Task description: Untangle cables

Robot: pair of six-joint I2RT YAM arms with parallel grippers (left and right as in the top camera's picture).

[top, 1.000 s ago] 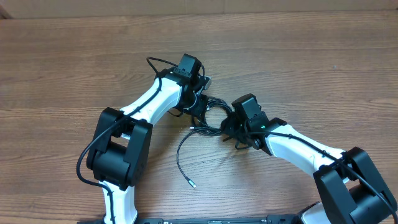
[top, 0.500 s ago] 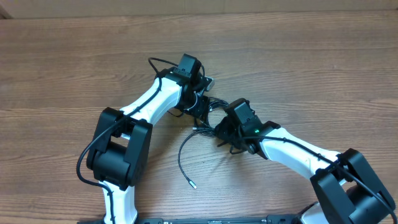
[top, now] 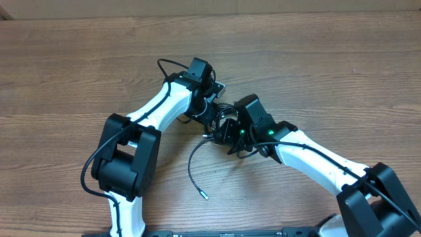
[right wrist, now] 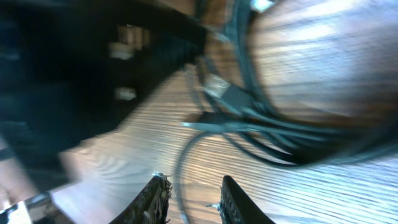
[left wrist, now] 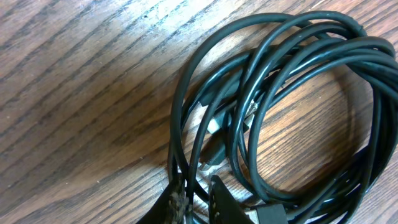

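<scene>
The cables (top: 225,109) are thin black cords in a tangled coil between my two grippers. One loose strand (top: 190,164) curves toward the front and ends in a silvery plug tip (top: 202,195). My left gripper (top: 212,117) is at the coil's left edge. In the left wrist view its jaws (left wrist: 194,200) are shut on a few strands of the coil (left wrist: 348,46). My right gripper (top: 227,134) is at the coil's near side. In the blurred right wrist view its jaws (right wrist: 191,194) are open, with one strand (right wrist: 180,174) passing between them and a plug (right wrist: 219,86) ahead.
The wooden table (top: 329,72) lies all around. The left arm's black wrist (right wrist: 74,68) fills the upper left of the right wrist view, very close to the right gripper. Thicker arm wiring (top: 168,66) loops beside the left wrist.
My right gripper has moved left and away from me into the coil, close to the left gripper. The left arm has stayed in place, holding the strands.
</scene>
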